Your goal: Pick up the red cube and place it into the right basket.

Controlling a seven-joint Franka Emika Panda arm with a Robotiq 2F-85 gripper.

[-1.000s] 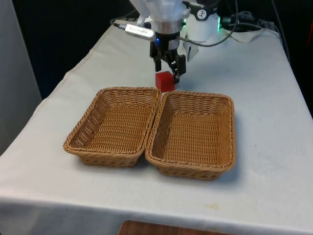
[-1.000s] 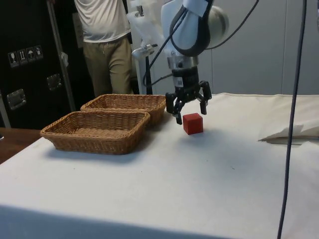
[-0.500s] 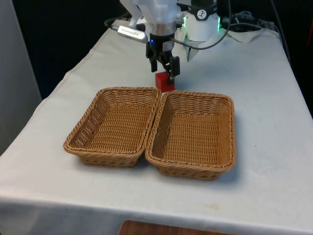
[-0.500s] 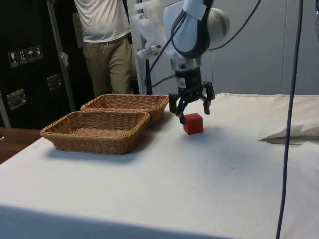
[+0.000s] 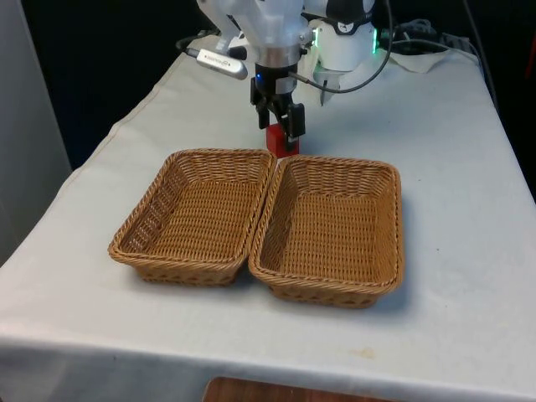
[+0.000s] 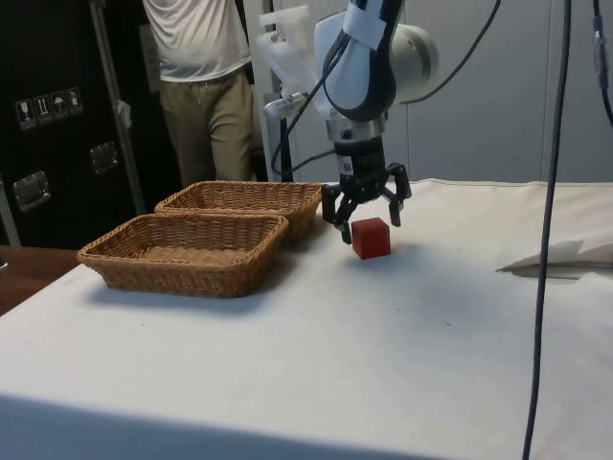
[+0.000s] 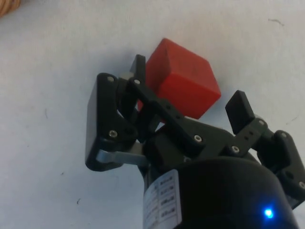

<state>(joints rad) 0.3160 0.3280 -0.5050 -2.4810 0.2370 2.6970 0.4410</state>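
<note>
Plain red cube point(image 5: 282, 142) beneath black claw point(image 5: 281, 120). Two tan-brown woven wicker baskets, left point(image 5: 191, 213) and right point(image 5: 335, 228), on worktop point(image 5: 452, 184) under plain white cloth. White shirt and khaki trousers on person point(image 6: 204, 86) behind.

Red cube point(image 5: 282, 142) in front view – top hidden behind gripper point(image 5: 281, 126), base cut by basket rim point(image 5: 335, 161). Wrist view: lower cube point(image 7: 183, 86) face covered by finger linkage; wicker scrap cut at corner. Side view: person point(image 6: 206, 86) cropped above chest; far basket point(image 6: 244, 198) partly behind near basket point(image 6: 182, 251) – contact between fingers and cube unclear
</note>
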